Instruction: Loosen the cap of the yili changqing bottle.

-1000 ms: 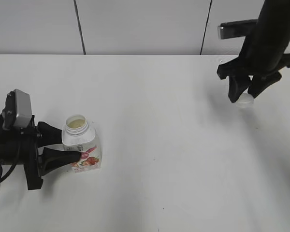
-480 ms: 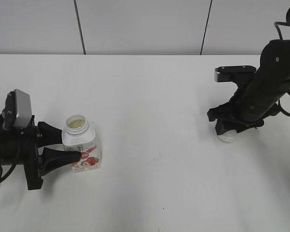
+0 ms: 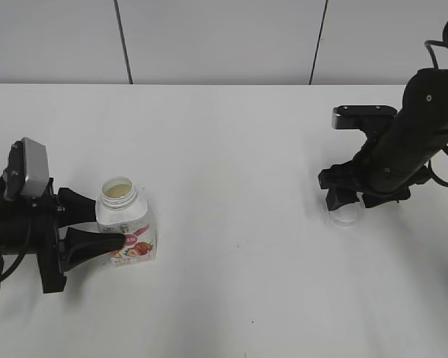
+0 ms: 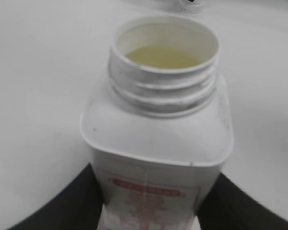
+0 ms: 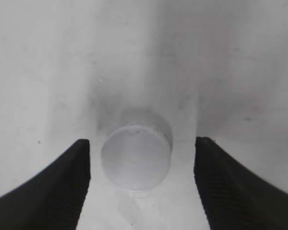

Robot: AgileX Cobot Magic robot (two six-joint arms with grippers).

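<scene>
The yili changqing bottle point(image 3: 127, 224) stands upright at the left of the white table, its threaded neck open and pale liquid visible inside point(image 4: 163, 55). My left gripper point(image 3: 97, 227) is shut on the bottle's body, one black finger point(image 4: 62, 206) on each side. The white cap point(image 3: 344, 215) lies on the table at the right, off the bottle. My right gripper point(image 3: 351, 200) is open just above it, with the cap point(image 5: 136, 155) resting between the two fingers point(image 5: 53, 187) without touching them.
The white table point(image 3: 239, 164) runs back to a grey panelled wall point(image 3: 209, 37). The right arm's black links point(image 3: 411, 142) rise above the cap. The left arm's body point(image 3: 15, 224) lies low at the left edge.
My right gripper came down to the table with the cap, then opened and let it go; the cap now rests on the table. The left gripper and bottle have not moved.
</scene>
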